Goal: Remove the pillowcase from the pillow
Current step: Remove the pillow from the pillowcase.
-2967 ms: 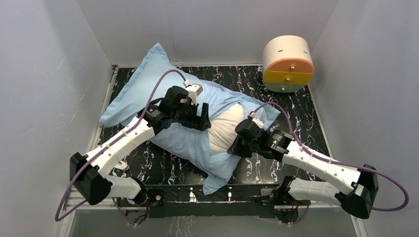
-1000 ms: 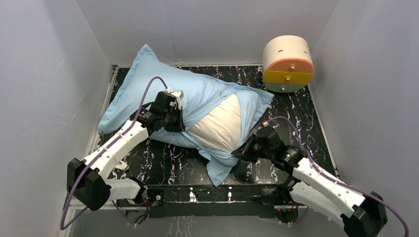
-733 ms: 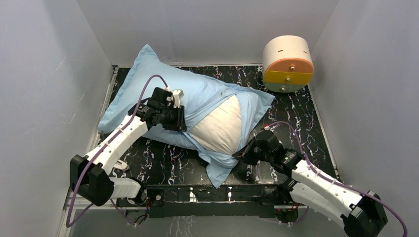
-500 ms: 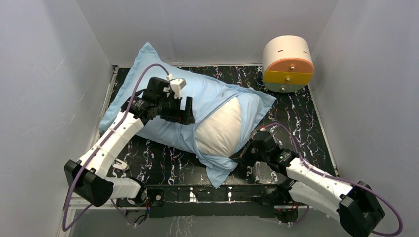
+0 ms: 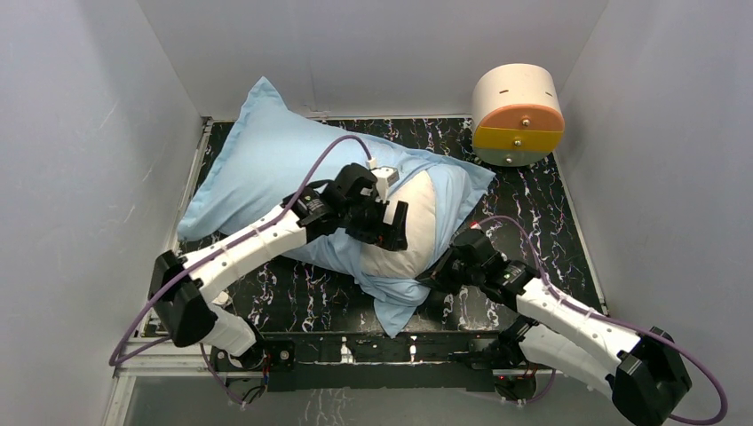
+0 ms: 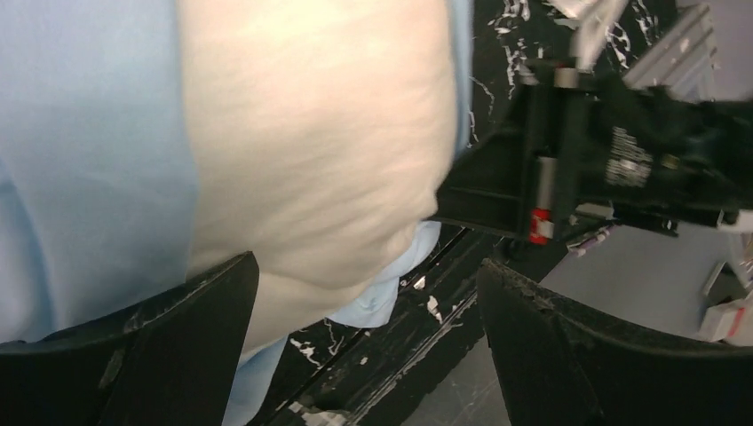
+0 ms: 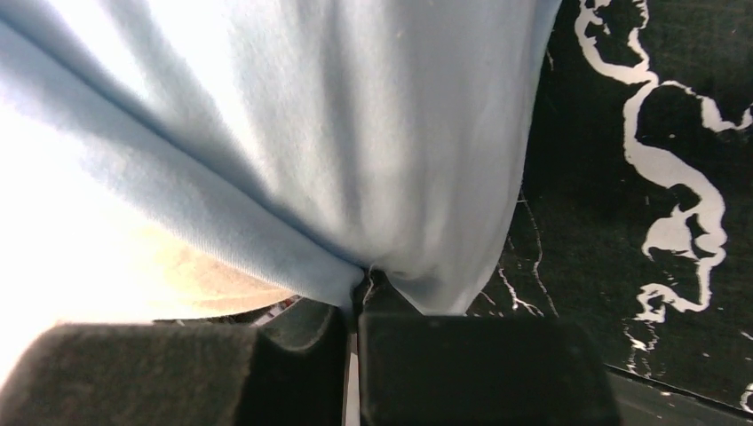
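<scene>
Mid-frame, our right end effector (image 5: 439, 271) clamps the pillowcase (image 5: 266, 169) hem; our left end effector (image 5: 395, 226) hangs spread over the exposed pillow (image 5: 419, 213). We fear the unpinned pillow drags along.

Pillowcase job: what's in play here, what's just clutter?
In play:
pillowcase, pinched by the right claw
pillow, partly bared
left claw, open over the pillow

Lying about:
cream-and-orange drum, far right corner
</scene>
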`<state>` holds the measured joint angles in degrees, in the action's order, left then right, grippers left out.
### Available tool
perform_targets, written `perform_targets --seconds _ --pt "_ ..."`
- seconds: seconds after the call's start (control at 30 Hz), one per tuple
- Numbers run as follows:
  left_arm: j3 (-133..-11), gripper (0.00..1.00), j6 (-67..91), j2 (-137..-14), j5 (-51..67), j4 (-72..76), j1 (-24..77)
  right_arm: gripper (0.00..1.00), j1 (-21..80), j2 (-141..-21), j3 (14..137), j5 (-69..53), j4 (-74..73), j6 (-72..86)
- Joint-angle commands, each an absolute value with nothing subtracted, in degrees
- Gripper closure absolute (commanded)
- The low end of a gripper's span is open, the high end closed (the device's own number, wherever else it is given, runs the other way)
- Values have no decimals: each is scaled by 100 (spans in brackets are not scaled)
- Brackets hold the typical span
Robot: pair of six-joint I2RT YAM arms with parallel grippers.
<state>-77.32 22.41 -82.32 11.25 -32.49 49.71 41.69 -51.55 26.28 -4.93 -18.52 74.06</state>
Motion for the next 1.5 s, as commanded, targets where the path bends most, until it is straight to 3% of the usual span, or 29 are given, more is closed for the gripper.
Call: perform_targets --seconds 0.0,0.2,0.4,0.5,0.67,0.73,0.77,1.2,1.47 --pt "-7097 7 3720 -8315 1264 -2249 5033 91 4154 -4716 2219 -188 -1790 7967" --pt "-7372 5 3330 -8982 260 -2663 5550 91 4150 -4328 1864 -154 -1606 8287" --pt "-7616 6 2202 -10118 -2096 -3332 5643 91 4146 -4356 2125 61 -1964 8164" --pt "-7702 11 1964 -10535 -2093 -3427 5648 93 4144 -4331 2292 423 -2412 8211" --pt "-7438 51 2161 -10602 -1337 -3061 5645 95 4148 -4149 2299 721 -2639 8402" --pt "-7296 87 2203 -10561 -1101 -2874 5648 95 4141 -4071 2240 774 -2662 8485" --pt "-7277 100 2214 -10560 -1076 -2859 5643 95 4142 -4044 2207 792 -2672 8520" --pt "-7471 100 2222 -9498 -1060 -3018 4971 98 4140 -4382 2326 1594 -3966 8193" --pt "-7422 100 2215 -8778 -1019 -3081 4507 97 4144 -4683 2252 1364 -3756 7917"
